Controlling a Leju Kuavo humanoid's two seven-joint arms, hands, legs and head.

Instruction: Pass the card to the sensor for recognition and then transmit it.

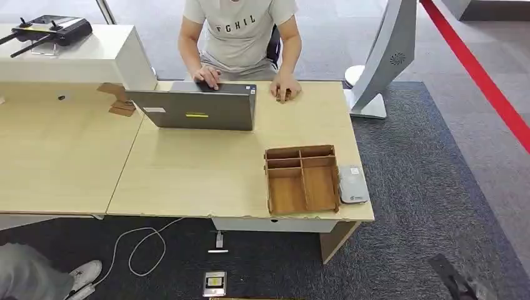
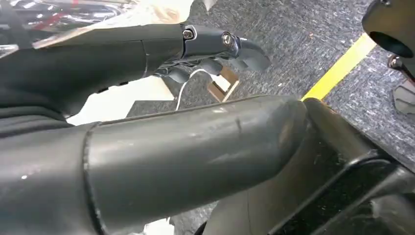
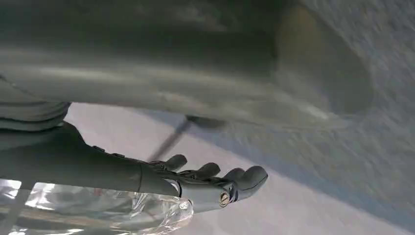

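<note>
A small grey-white sensor point(image 1: 353, 184) lies flat at the table's near right corner, against the right side of a wooden compartment box point(image 1: 302, 179) whose sections look bare. My left hand point(image 2: 205, 46) hangs low over the carpet with its fingers stretched out and its thumb apart, holding nothing. My right hand point(image 3: 205, 183) also hangs down, fingers extended, with nothing in it. I cannot make out a card.
A person point(image 1: 239, 37) sits at the far side of the table point(image 1: 187, 181) behind an open laptop point(image 1: 200, 107). A white stand point(image 1: 381, 62) rises to the right. A white cable point(image 1: 140, 247) and a small device point(image 1: 214, 283) lie on the floor.
</note>
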